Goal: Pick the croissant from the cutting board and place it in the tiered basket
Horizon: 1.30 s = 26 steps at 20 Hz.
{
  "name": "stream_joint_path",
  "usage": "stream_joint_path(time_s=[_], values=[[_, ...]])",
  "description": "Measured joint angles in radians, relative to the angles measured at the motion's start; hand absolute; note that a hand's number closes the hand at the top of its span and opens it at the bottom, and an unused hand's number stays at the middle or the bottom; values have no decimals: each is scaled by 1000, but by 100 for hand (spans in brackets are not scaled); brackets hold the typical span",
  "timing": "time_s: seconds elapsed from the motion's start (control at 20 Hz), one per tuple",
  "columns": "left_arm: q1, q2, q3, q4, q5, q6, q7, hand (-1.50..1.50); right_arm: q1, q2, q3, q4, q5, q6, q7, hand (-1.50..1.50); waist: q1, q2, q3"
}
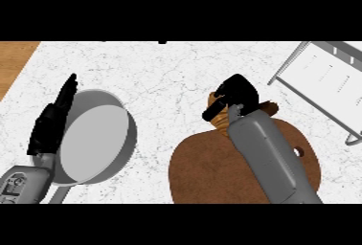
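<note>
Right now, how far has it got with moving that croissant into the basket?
Early on. The right hand has reached the croissant at the cutting board's far edge, fingers curled over it. The lift and the carry to the tiered basket remain. The left hand rests open beside the pan.

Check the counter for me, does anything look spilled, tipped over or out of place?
Nothing stands out. The pan sits flat on the counter beside the resting left robot hand. The right robot hand is over the croissant at the cutting board's far edge. The basket stands at the right.
</note>
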Motion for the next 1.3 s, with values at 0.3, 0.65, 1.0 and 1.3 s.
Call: stream_joint_path(time_s=[0.3, 0.65, 1.0, 1.3], values=[[-26, -11, -14, 4, -12, -2, 8, 0, -216, -32, -104, 152, 167, -165, -21, 150, 27, 10, 0], [-26, -13, -11, 10, -17, -3, 9, 0, -420, -101, -142, 291, 422, -309, -20, 150, 25, 5, -1], [-17, -10, 10, 24, -8, -8, 7, 0, -609, -146, -177, 449, 610, -320, 24, 150, 1, -4, 1], [-8, -11, 21, 25, -13, -9, -5, 0, -727, -206, -262, 579, 619, -303, -3, 150, -10, -6, 3]])
